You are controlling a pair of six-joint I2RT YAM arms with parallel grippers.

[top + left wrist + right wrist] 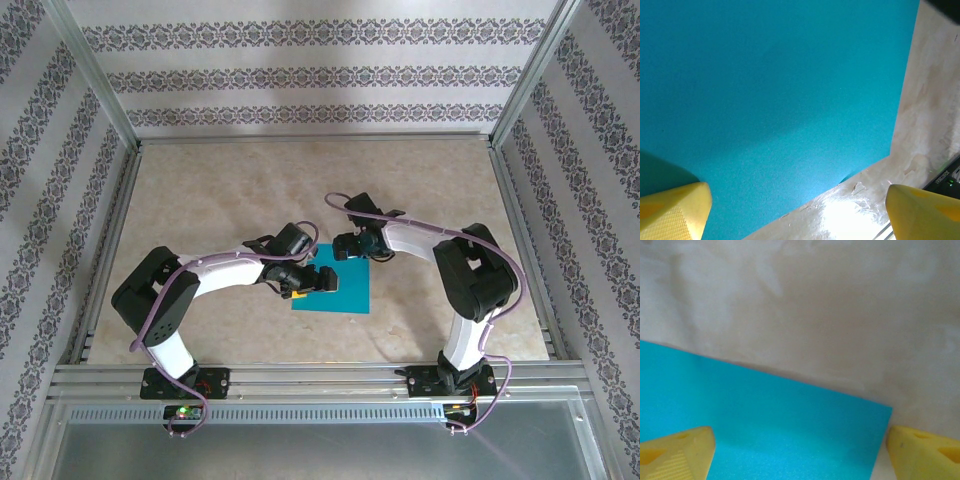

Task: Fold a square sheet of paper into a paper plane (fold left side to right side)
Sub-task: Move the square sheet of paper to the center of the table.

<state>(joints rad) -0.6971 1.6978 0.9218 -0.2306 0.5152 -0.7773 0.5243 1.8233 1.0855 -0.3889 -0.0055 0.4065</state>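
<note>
Sheet of paper [345,292]: lies flat and unfolded on the table [200,200], at the centre, between the two arms.

Handling (judged): thin, very light and limp. It will likely slide on the smooth top and keep any stray crease.

Best hold: the left edge or a left corner, teased up first, since a flat sheet gives nothing to pinch from above.

Left gripper [799,215]: jaws wide apart, empty. One finger is over the paper, the other over bare table.

Right gripper [800,455]: jaws wide apart, empty, at the sheet's far edge by a corner.

Contact with the paper: cannot tell.
</note>
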